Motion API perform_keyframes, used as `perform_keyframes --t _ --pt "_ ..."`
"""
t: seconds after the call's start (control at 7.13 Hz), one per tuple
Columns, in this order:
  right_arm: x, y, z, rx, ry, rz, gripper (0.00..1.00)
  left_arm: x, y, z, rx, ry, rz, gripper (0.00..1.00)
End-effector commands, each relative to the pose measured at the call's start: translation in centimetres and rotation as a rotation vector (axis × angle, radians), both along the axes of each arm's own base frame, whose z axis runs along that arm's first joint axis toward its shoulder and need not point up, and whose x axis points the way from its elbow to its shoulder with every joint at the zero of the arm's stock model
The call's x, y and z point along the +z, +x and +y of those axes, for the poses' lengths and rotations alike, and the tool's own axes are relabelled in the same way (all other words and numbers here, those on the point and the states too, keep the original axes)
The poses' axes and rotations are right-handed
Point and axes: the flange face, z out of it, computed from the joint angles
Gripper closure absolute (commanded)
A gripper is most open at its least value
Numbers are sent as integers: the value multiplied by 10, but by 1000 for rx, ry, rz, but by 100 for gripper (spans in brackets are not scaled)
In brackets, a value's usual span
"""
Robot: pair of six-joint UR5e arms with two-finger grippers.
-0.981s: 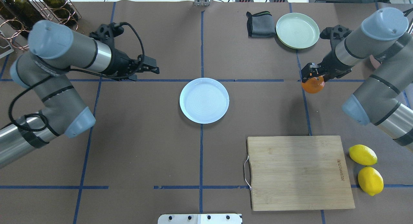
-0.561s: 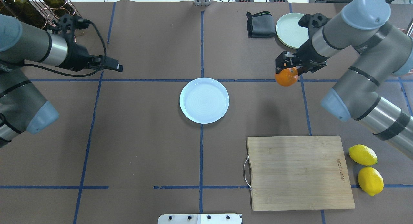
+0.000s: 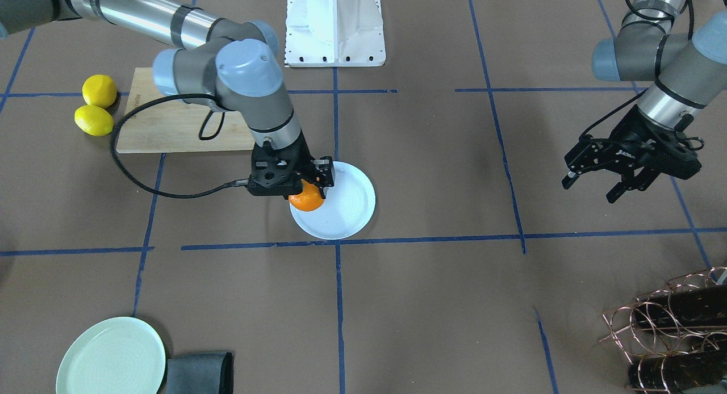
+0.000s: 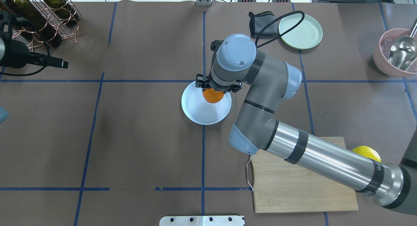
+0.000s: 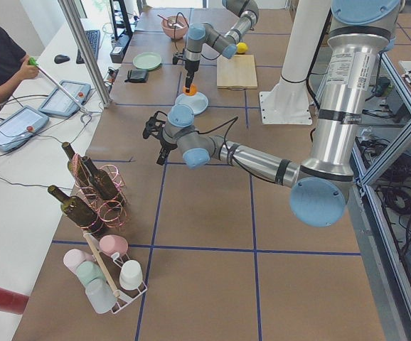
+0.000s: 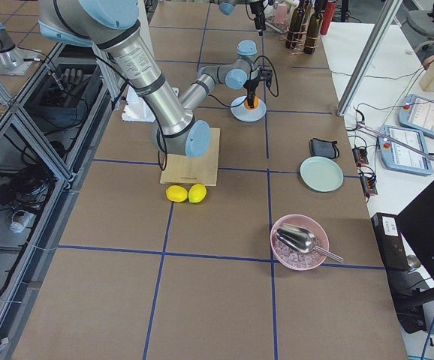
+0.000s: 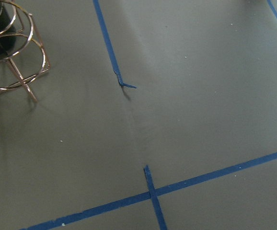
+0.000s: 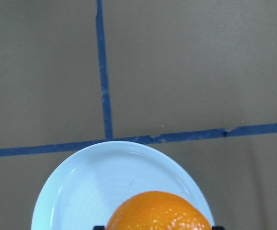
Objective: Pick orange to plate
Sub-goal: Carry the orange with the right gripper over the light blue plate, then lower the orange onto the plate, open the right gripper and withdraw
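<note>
At the far left of my overhead feed the left end effector hangs above bare bench, well apart from everything in the task. The front camera shows its fingers spread apart with nothing between them. Just behind it, in the back left corner, a copper wire rack holds dark wine bottles lying on their sides.

In the middle, the right arm reaches in diagonally from the near right. The right end effector points straight down, clamped on the orange. The orange sits over the pale blue plate, toward the plate's far-right part and inside the rim. On the right wrist camera I see the fruit filling the bottom of the frame with the plate spread under it. In the side views it seems to sit just above the plate, but it is too small there for me to tell whether it touches.

Further right, at the back edge, a folded grey cloth lies just beside a pale green plate. Nearer to me, a wooden cutting board lies under the right arm, and one lemon peeks out past it. At the far right, a pink bowl holds a metal scoop.
</note>
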Motion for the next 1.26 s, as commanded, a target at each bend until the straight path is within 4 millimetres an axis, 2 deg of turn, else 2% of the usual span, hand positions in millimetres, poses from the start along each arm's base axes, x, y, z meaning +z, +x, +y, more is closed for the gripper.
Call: perform_keyframes --t 0.0,0.14,0.28,0.42,0.56,0.7,0.84,0.98,1.12 --pt "-10 -34 11 -1 15 45 91 15 -4 -2 -25 -13 -26 0" --pt "-11 -40 7 -9 17 59 7 23 -3 -3 -25 -27 -34 0" --pt "-14 -38 7 -11 14 57 0 32 -3 -4 -23 -47 -45 0" --pt "-18 -23 -2 -5 -3 80 0 45 -6 -8 -10 -42 -73 0" --pt "-30 17 -12 -14 -37 103 0 60 -19 -15 14 -20 -126 0" --pt "-43 81 -18 -55 -60 155 0 75 -45 -24 62 -27 -231 0" --pt "-35 150 -17 -105 -1 213 0 86 -76 -36 130 -23 -335 0" --pt "-7 219 -27 -148 34 230 0 94 -121 -44 151 -6 -395 0" --pt "31 294 -42 -196 63 213 0 104 -172 -46 154 -19 -433 0"
